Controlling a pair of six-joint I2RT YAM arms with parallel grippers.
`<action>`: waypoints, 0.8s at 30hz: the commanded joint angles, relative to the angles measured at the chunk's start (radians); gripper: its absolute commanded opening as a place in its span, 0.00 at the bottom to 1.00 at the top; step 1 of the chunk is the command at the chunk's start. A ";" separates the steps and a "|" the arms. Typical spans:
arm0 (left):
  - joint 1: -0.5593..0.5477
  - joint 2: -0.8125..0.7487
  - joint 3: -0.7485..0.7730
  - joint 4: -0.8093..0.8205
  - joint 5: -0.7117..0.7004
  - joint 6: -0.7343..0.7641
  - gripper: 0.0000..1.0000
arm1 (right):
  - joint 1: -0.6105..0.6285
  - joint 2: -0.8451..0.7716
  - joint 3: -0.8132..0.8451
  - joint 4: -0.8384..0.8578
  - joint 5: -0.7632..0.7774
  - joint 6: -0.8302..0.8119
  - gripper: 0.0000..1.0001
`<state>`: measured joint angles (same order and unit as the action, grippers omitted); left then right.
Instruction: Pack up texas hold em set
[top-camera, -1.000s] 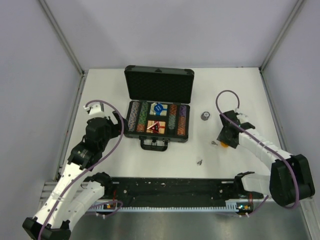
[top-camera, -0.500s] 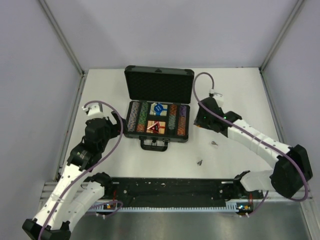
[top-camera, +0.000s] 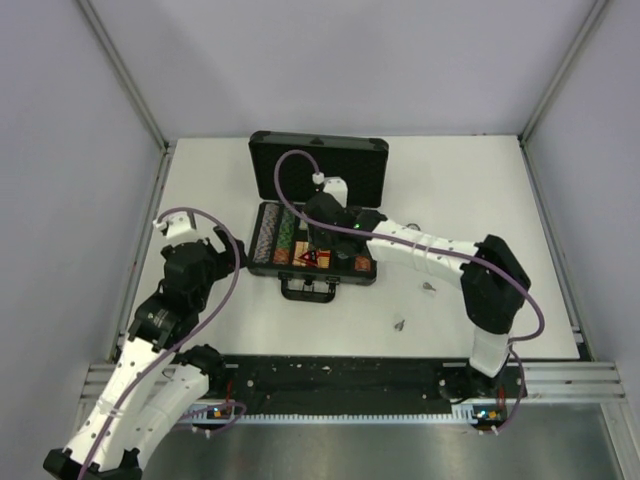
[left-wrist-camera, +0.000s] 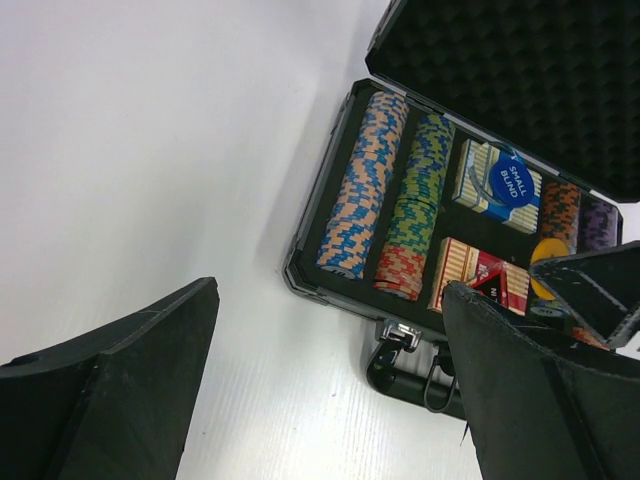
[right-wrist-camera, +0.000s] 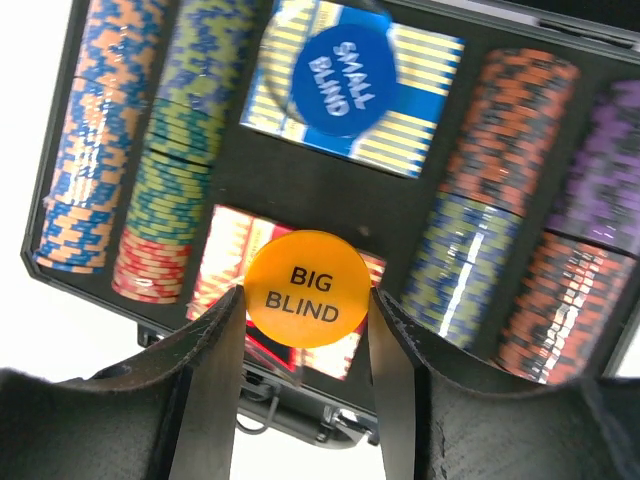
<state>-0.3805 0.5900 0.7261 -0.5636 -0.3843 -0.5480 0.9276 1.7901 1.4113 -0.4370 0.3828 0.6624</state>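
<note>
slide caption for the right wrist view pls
Right gripper holds the orange BIG BLIND button over the open case

One case (top-camera: 318, 170), four chip rows (right-wrist-camera: 100, 150), two card boxes (right-wrist-camera: 425, 115), two buttons (right-wrist-camera: 307, 288), one red triangle (top-camera: 306, 257), two small loose bits (top-camera: 428, 287).

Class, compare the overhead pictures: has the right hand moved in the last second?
Yes. The right hand swung left, from the table right of the case to above the open case, gripping the orange button.
</note>
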 joint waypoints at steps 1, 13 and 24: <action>0.002 -0.025 0.035 -0.016 -0.051 -0.001 0.99 | 0.048 0.069 0.113 0.018 0.014 -0.084 0.44; 0.002 -0.025 0.036 -0.015 -0.062 0.005 0.99 | 0.076 0.166 0.204 -0.055 -0.009 -0.099 0.44; 0.003 -0.030 0.027 -0.019 -0.061 0.000 0.99 | 0.103 0.175 0.216 -0.121 -0.013 -0.095 0.45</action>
<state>-0.3805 0.5652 0.7277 -0.6003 -0.4324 -0.5480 1.0054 1.9583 1.5734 -0.5396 0.3717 0.5755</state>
